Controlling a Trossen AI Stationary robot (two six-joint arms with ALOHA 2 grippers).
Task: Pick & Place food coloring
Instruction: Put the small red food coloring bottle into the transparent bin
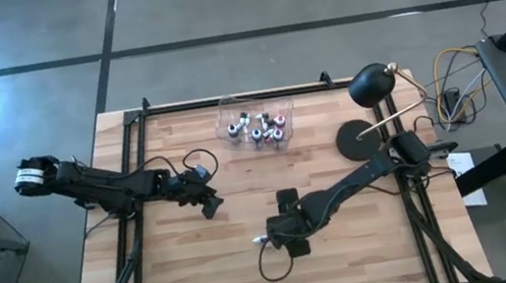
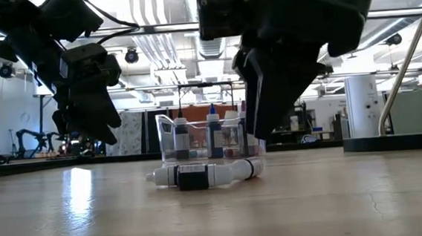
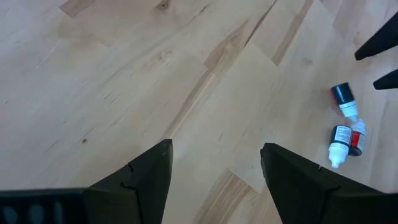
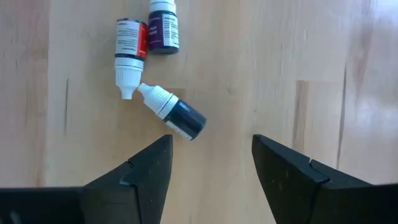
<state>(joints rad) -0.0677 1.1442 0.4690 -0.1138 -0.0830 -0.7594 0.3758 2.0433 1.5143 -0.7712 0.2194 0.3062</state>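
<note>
Right gripper (image 4: 210,163) spread above 3 loose bottles (image 4: 177,115) mid-table.

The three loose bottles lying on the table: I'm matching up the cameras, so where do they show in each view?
High view: the loose bottles are a pale speck at centre, by the right gripper.
Low view: centre foreground, before the clear box.
Left wrist view: right edge.
Right wrist view: upper left, ahead of the open right gripper.
Shared landmark: the right gripper.
</note>
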